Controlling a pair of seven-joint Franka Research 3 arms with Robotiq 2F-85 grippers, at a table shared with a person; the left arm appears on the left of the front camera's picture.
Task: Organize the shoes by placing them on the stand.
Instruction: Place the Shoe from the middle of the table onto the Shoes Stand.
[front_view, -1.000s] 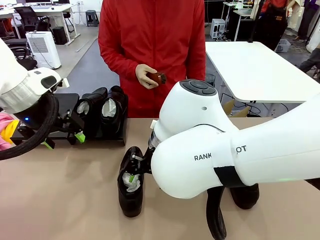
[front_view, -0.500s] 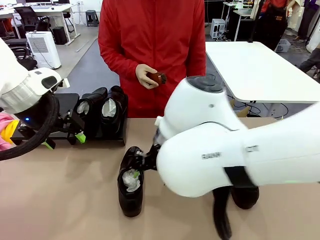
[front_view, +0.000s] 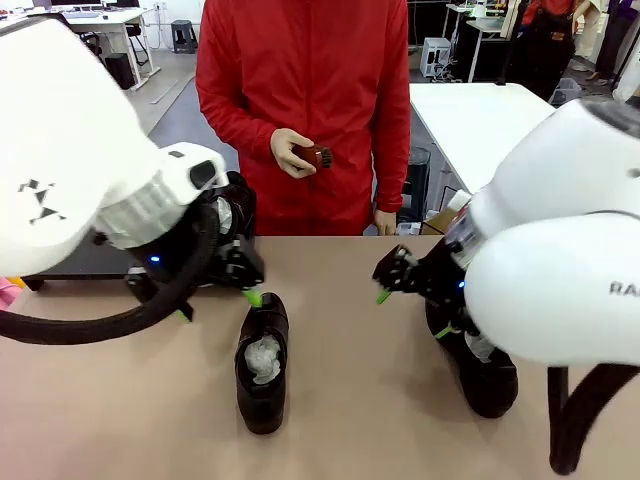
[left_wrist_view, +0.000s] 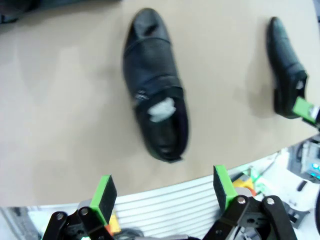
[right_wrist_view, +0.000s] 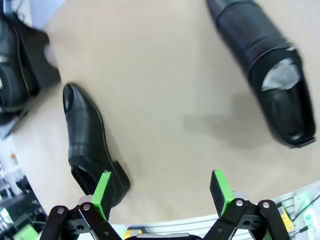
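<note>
White left arm (front_view: 80, 150) and right arm (front_view: 560, 270) hang over the shoes (front_view: 262, 365), jaws wide, empty.

You see bright, even indoor light from overhead. Soft grey shadows lie on the table (right_wrist_view: 165, 100) beside each shoe (left_wrist_view: 155, 95). Both wrist views are blurred and curve at their edges; the front view is sharper.

Grey floor (front_view: 180, 105) runs behind; a white table (front_view: 480, 130) stands at right, a white desk (front_view: 110, 18) and dark stool (front_view: 183, 35) at upper left.
</note>
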